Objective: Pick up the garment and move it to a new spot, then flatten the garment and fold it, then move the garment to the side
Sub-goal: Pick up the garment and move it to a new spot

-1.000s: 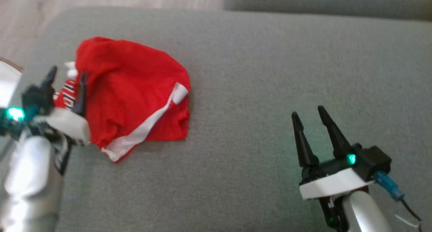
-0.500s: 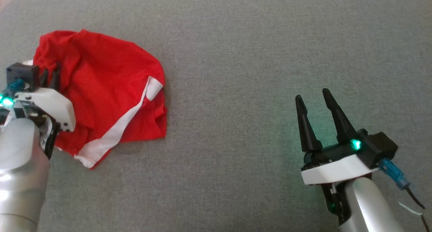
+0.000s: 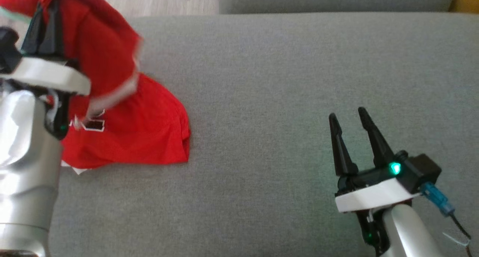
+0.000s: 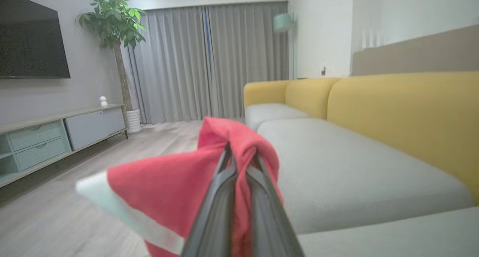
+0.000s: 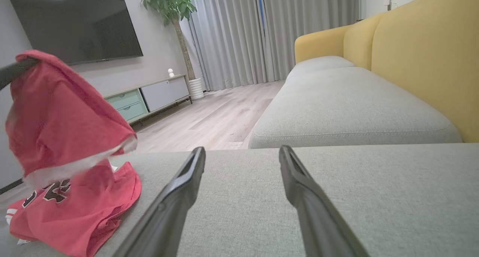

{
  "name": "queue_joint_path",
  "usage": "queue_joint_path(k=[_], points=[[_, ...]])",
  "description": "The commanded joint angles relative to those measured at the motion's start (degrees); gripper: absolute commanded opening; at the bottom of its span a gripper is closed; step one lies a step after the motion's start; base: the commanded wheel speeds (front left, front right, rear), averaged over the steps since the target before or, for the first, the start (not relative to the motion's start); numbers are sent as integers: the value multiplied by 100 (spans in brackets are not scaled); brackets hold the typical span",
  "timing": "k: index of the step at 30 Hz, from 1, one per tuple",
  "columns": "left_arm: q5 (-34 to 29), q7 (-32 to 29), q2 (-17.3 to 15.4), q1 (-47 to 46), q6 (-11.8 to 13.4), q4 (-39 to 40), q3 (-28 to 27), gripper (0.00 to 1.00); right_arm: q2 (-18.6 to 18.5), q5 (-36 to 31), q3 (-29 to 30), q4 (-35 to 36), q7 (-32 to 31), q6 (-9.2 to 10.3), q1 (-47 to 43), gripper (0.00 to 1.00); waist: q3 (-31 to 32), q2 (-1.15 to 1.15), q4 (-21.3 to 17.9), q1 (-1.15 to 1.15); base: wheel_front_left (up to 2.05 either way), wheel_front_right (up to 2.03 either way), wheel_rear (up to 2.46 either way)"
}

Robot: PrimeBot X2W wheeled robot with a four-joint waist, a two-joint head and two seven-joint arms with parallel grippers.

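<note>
A bright living room, with a wide grey seat cushion (image 3: pixel 280 100) as the working surface and pale wooden floor (image 5: pixel 209 122) beyond its far edge.

Over the cushion's left end the left gripper (image 4: pixel 241 155) is raised. Its two dark fingers are pressed together on a bunch of the red garment (image 3: pixel 142 126). In the left wrist view the cloth folds over the fingertips and drapes down on either side of them. From that pinch the garment hangs in a loose tent, and a white trim band (image 5: pixel 75 167) runs along the bottom of the hanging fold, which is blurred in the head view. The lower part lies crumpled on the cushion with dark-and-white lettering (image 5: pixel 48 193) showing, and its right-hand edge ends well short of the cushion's middle. So the garment is half lifted and half resting at the left end of the cushion.

Well apart from it, over the right part of the cushion, the right gripper (image 3: pixel 347 113) has its fingers spread wide, with bare grey fabric showing between them. A green light glows on its body. I cannot tell whether its tips touch the cushion.

Further out there is a second grey seat (image 5: pixel 348 100) against a yellow backrest (image 5: pixel 430 62). Long grey curtains (image 4: pixel 209 58) hang along the far wall, with a tall potted plant (image 4: pixel 112 21) at their end. A dark television (image 5: pixel 75 25) is on the wall above a low cabinet (image 4: pixel 56 133).
</note>
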State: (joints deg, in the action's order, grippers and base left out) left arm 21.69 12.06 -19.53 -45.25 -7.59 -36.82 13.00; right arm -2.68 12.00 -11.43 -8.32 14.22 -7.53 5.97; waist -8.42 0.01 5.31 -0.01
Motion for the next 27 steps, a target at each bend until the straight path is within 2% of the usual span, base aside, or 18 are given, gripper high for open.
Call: queue_joint_path(k=[1,7,11,15,20,21,22,27], points=[[64,-62,-149,-130,18,446,-134,0,-20,27,-164,157,78,4,46,100,86,-1,-62,1,0,0,0],[33,-645,224,238,270,1630,213,0,-20,81,-204,190,78,4,57,100,142,-1,-361,1,0,0,0],[-102,-995,552,429,453,2122,597,0,-20,126,-269,241,78,4,146,100,48,-1,-710,1,0,0,0],[-281,-1146,752,478,539,2212,919,0,-20,195,-299,324,78,4,256,100,-92,-1,-1036,1,0,0,0],[-374,-1215,1219,466,529,1963,1394,0,-20,368,-285,475,78,4,414,100,-344,-1,-1558,1,0,0,0],[-365,-1177,1301,453,514,1882,1469,24,-20,394,-273,502,78,4,432,100,-388,-1,-1631,1,0,0,0],[-340,-1128,1378,453,513,1788,1528,100,-20,418,-253,523,78,4,444,100,-419,-1,-1689,1,0,0,0],[-224,-757,1559,423,487,1449,1731,100,-20,435,-148,572,78,4,443,100,-484,-1,-1752,1,0,0,0]])
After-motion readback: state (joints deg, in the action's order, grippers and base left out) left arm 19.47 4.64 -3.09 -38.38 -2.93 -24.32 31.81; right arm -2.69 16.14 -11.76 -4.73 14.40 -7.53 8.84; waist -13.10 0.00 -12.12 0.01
